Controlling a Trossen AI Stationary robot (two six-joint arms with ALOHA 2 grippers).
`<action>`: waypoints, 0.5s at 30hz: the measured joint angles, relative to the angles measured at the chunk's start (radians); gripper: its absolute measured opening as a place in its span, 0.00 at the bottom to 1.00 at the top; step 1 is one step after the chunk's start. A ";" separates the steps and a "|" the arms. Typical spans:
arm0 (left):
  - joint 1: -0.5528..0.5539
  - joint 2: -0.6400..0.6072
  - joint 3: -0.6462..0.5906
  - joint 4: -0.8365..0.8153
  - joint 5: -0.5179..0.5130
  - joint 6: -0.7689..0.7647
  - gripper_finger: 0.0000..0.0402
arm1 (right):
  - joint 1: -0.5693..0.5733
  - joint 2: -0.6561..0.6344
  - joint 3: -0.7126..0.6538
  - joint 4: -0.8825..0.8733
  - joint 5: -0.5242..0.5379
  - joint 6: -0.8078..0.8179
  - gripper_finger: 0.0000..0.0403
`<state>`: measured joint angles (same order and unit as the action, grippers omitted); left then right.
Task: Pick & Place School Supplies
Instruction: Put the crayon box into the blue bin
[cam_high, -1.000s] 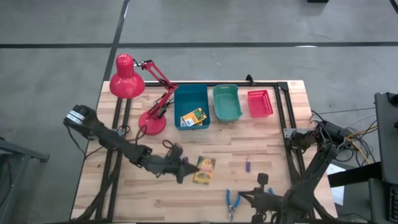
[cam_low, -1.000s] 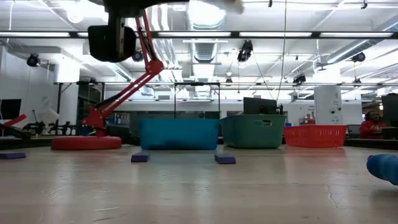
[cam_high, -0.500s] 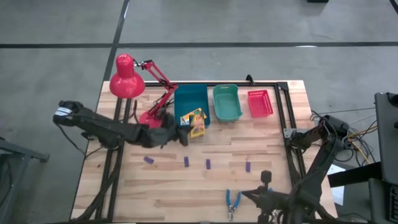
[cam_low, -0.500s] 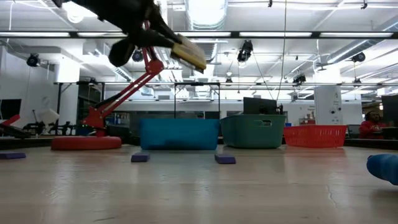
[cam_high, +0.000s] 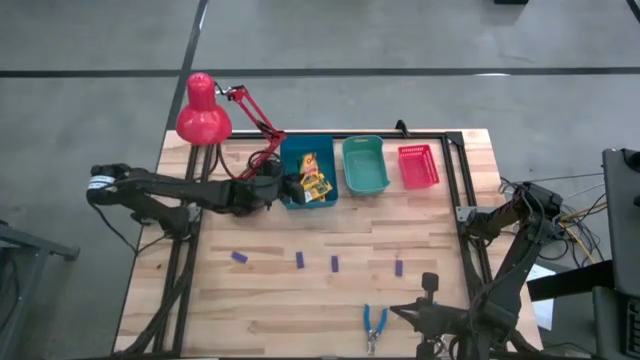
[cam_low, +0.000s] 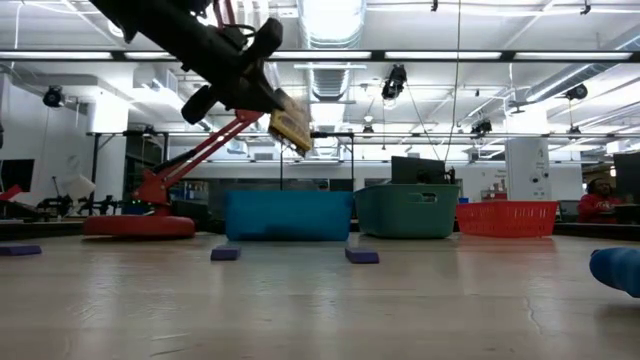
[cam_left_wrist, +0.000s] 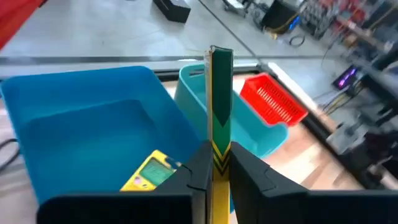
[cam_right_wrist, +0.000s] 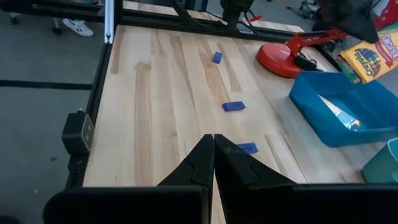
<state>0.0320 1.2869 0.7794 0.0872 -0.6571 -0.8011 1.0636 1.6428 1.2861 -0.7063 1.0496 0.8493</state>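
Waiting at the near table edge, the right gripper (cam_high: 428, 290) rests with fingers pressed together; farther back, the left gripper (cam_high: 285, 187) pinches a crayon box (cam_high: 314, 180) over the blue bin (cam_high: 292, 155), where another box (cam_left_wrist: 148, 172) lies. Releasing it looks next.

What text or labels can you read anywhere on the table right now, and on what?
Crayon box in the left pincer: coloured lettering on its face, too blurred to read.
Crayon box lying in the blue bin: printing too blurred to read.
Nothing else bears readable text.
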 joint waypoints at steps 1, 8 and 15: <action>0.001 0.000 0.000 -0.008 0.001 0.018 0.09 | -0.001 0.000 0.000 0.000 0.000 0.012 0.02; -0.003 0.047 0.000 -0.013 0.014 0.066 0.09 | -0.001 0.000 0.000 -0.002 0.003 0.034 0.02; -0.056 0.131 0.008 0.011 0.029 0.042 0.09 | -0.001 0.000 0.000 -0.001 0.032 0.034 0.02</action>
<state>-0.0238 1.4177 0.7869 0.0985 -0.6284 -0.7586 1.0622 1.6428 1.2861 -0.7075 1.0821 0.8833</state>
